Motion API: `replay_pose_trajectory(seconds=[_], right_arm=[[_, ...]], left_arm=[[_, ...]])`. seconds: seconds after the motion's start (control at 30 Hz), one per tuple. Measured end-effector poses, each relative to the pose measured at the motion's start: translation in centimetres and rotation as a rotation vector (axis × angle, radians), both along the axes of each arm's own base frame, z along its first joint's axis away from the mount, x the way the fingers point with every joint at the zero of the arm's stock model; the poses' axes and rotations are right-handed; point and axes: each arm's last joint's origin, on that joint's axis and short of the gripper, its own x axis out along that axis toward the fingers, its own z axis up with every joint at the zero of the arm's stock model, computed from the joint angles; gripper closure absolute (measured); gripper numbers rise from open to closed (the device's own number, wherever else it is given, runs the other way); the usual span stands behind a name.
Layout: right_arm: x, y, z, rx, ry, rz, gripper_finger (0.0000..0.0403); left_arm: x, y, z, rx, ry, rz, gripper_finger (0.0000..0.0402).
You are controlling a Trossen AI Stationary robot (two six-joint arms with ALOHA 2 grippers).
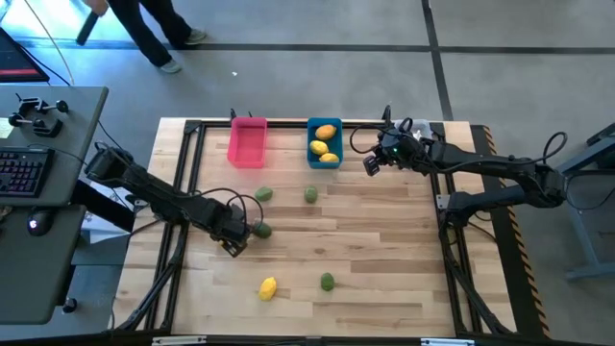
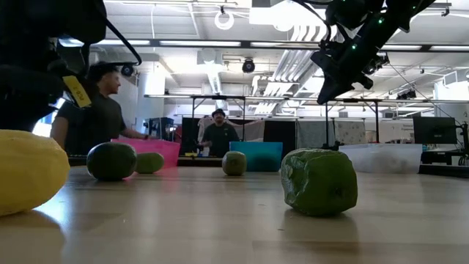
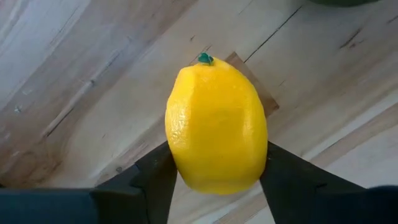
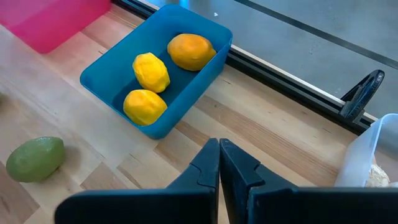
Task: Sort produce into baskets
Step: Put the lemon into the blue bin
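No writing I can read anywhere, small yellow tag (image 2: 76,91) on my arm at upper left of the low view carries marks too small to read, no labels, brands or numbers on anything else

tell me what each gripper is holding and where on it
Left gripper: fingers on either side of a yellow lemon, at its lower half. Right gripper: shut, empty.

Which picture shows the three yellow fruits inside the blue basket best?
The right wrist view: it looks down into the blue basket, and all three yellow fruits are big and clear. The high view shows them tiny. The low view shows only the basket's side. The left wrist view misses it.
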Motion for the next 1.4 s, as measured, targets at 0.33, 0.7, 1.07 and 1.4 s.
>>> replay_pose_trajectory(seconds=[0.33,0.7,1.07,1.4], right_arm=[[0.0,0.0,0.0,0.000,0.000,0.000,0.0403],[0.1,0.0,0.1,-0.006,-0.016,0.000,0.0403],[0.4,-0.2,0.5,-0.025,-0.063,0.001,0.0403],[0.4,-0.2,0.5,-0.025,-0.063,0.001,0.0403]], left_arm=[[-0.5,0.1,1.4,-0.040,-0.073,0.000,0.0272],[-1.6,2.1,5.6,-0.053,-0.337,0.115,0.0274],[3.2,8.4,9.7,0.119,-0.644,0.218,0.0275],[9.9,14.4,11.8,0.269,-0.766,0.138,0.0275]])
